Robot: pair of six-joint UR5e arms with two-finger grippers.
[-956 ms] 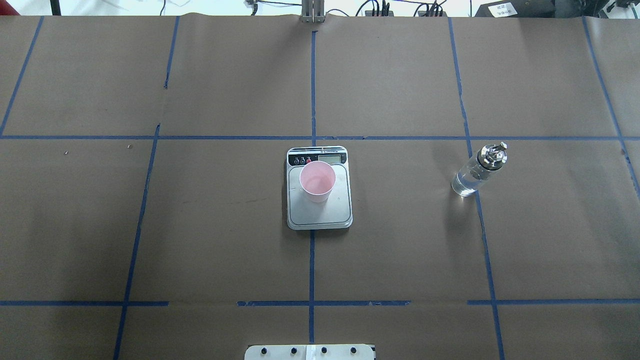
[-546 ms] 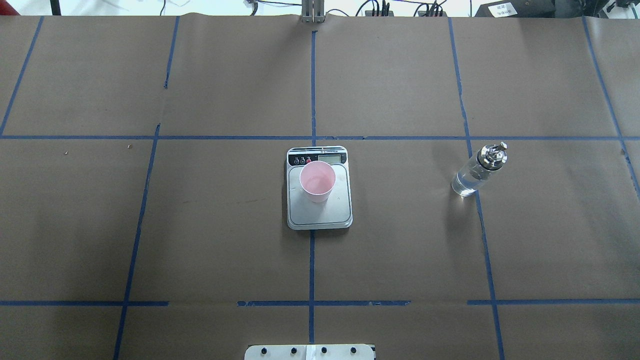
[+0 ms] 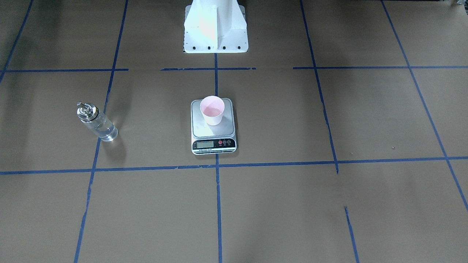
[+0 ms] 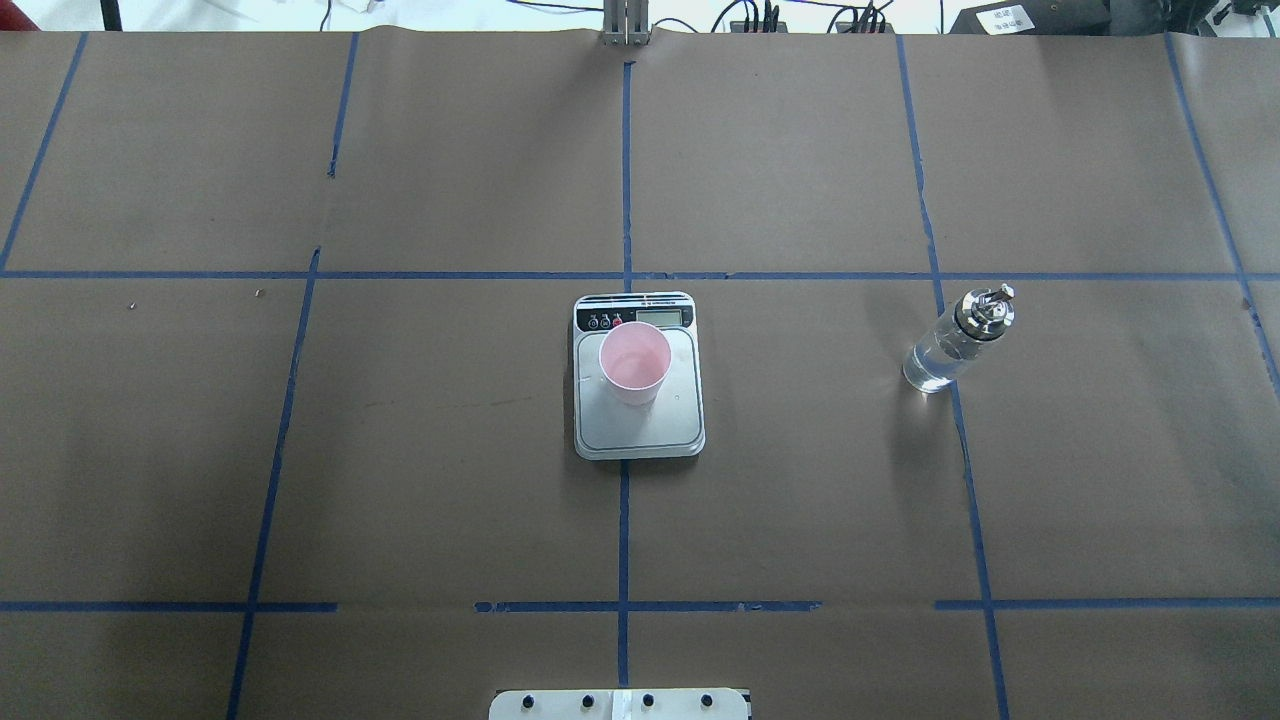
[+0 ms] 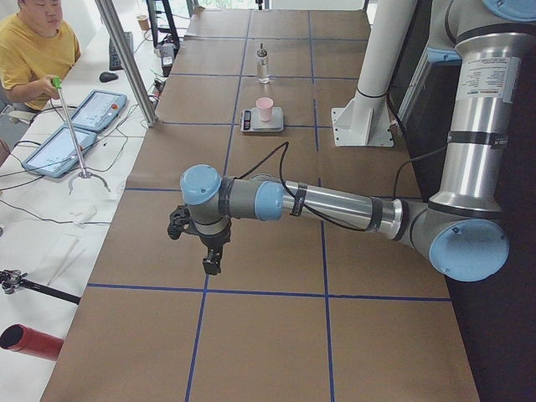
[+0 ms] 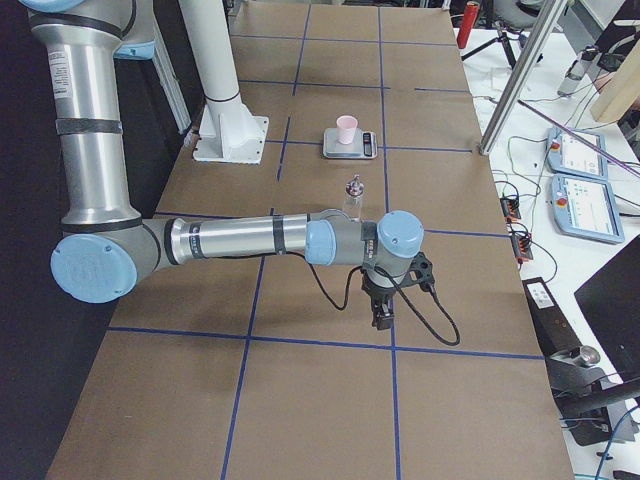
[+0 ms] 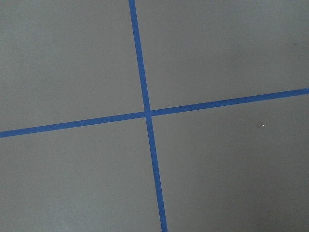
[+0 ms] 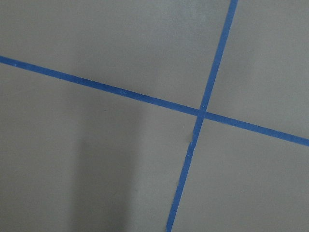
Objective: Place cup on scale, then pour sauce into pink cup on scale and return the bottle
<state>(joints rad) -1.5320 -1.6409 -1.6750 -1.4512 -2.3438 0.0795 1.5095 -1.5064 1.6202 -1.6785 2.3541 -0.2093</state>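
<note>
Cup stands upright on the scale, on the platform half nearer the display strip and slightly off-centre toward the robot's left. Cup contents cannot be made out. Bottle stands upright on the surface, on the robot's right, well apart from the scale and just beside a blue tape line. Clear sauce sits in the lower part of the glass, and the silver pourer cap is on. Left hand hangs over bare surface near a tape crossing, far from the scale; whether its fingers are apart or together cannot be told. Right hand hangs likewise at the opposite end, short of the bottle and holding nothing visible; finger spacing cannot be told.
</note>
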